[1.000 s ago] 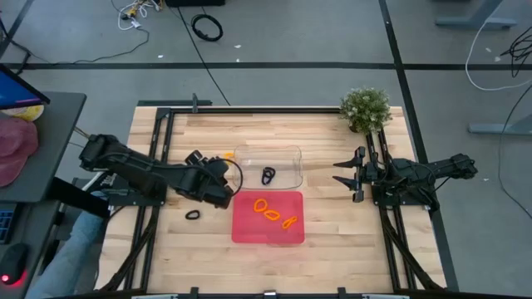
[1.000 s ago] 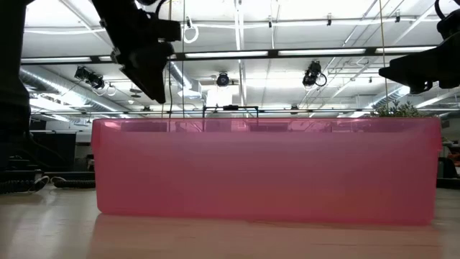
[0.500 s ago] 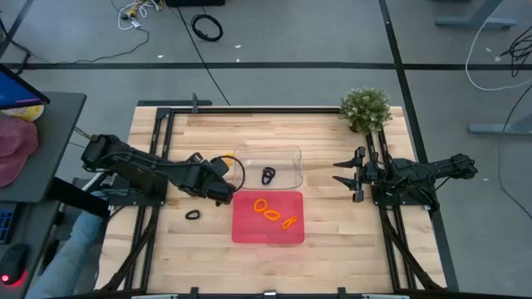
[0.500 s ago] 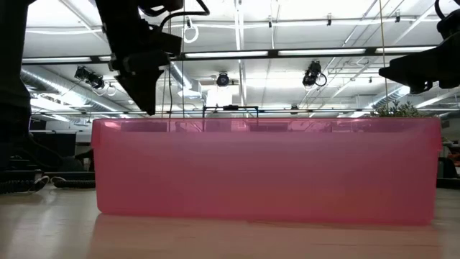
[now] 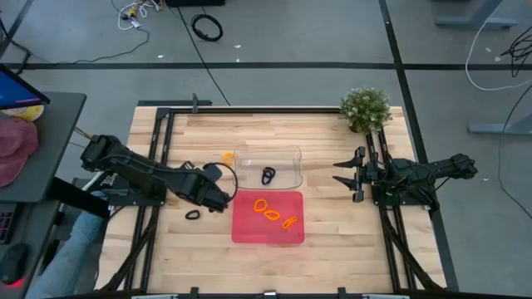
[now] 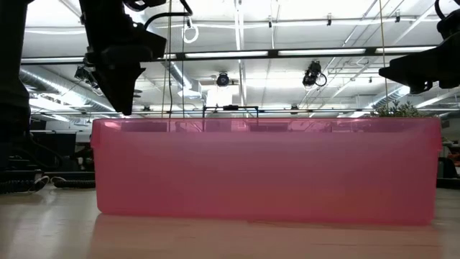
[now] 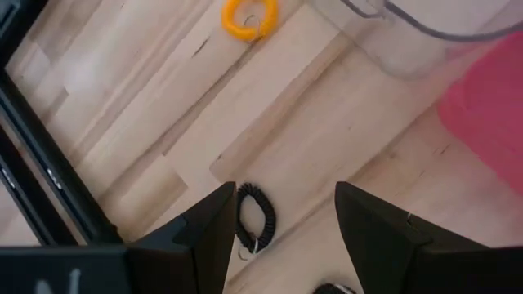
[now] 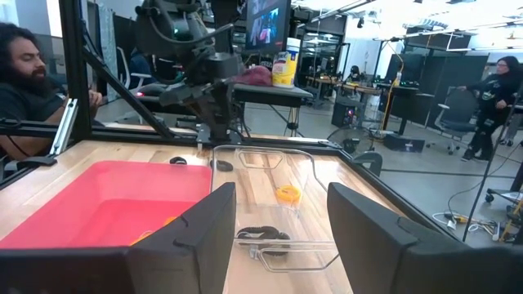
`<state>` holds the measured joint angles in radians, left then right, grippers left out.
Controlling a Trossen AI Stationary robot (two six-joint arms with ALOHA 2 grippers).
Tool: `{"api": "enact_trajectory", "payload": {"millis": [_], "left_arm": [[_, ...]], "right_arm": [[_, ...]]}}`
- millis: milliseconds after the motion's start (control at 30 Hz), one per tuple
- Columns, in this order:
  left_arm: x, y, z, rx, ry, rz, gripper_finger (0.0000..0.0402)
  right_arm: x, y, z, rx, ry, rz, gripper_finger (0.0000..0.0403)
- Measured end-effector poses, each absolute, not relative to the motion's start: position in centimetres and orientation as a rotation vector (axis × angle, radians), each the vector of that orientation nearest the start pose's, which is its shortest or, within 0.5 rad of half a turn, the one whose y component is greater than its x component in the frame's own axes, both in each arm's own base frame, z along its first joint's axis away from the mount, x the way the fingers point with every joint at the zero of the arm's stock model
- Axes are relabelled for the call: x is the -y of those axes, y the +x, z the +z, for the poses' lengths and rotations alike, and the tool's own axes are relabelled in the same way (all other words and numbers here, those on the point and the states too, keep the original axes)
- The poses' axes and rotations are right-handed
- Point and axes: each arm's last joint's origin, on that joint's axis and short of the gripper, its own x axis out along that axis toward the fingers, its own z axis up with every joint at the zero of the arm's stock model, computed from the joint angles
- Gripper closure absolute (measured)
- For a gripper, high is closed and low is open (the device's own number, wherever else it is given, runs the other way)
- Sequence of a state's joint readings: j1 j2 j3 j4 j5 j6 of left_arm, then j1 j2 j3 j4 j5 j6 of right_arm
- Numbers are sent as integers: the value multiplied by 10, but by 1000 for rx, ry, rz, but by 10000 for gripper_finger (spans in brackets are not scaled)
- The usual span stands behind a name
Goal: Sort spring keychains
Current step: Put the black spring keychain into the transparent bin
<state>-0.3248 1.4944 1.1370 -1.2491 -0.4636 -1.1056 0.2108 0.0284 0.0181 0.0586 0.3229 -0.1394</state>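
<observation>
High view checked: left gripper positioned over bare wood between small black coiled keychain on the table and red plastic tray, fingers parted, nothing held; right gripper parked beside clear plastic bin, fingers parted and likewise holding nothing. Orange coils noted in red tray, black coil in clear bin, one orange ring loose (unsorted). Judged mid-approach; next calls for descending squarely over black keychain and closing.

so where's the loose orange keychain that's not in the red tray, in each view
High view: orange keychain on the wood, just left of the clear bin.
Low view: not in it.
Left wrist view: near the top.
Right wrist view: seen through the clear bin.
Shared landmark: the clear bin.
</observation>
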Motion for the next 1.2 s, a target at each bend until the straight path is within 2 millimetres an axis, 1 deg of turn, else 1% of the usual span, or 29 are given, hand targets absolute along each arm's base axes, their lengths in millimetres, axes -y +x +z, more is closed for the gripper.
{"api": "enact_trajectory", "payload": {"millis": [200,300,500,600,900,1200], "left_arm": [[64,241,243,-1089,-202,926,191],[66,245,238,-1124,-224,907,191],[71,250,225,-1249,-233,860,191],[73,250,224,-1281,-274,839,191],[96,247,212,-1335,-265,808,191],[125,245,188,-1440,-206,768,191]], "right_arm": [[-11,97,173,39,-126,-115,204],[-11,97,173,39,-126,-115,204],[-11,97,174,44,-125,-116,204],[-11,97,174,43,-125,-115,204],[-11,97,174,44,-125,-115,204],[-11,97,174,45,-125,-115,204]]}}
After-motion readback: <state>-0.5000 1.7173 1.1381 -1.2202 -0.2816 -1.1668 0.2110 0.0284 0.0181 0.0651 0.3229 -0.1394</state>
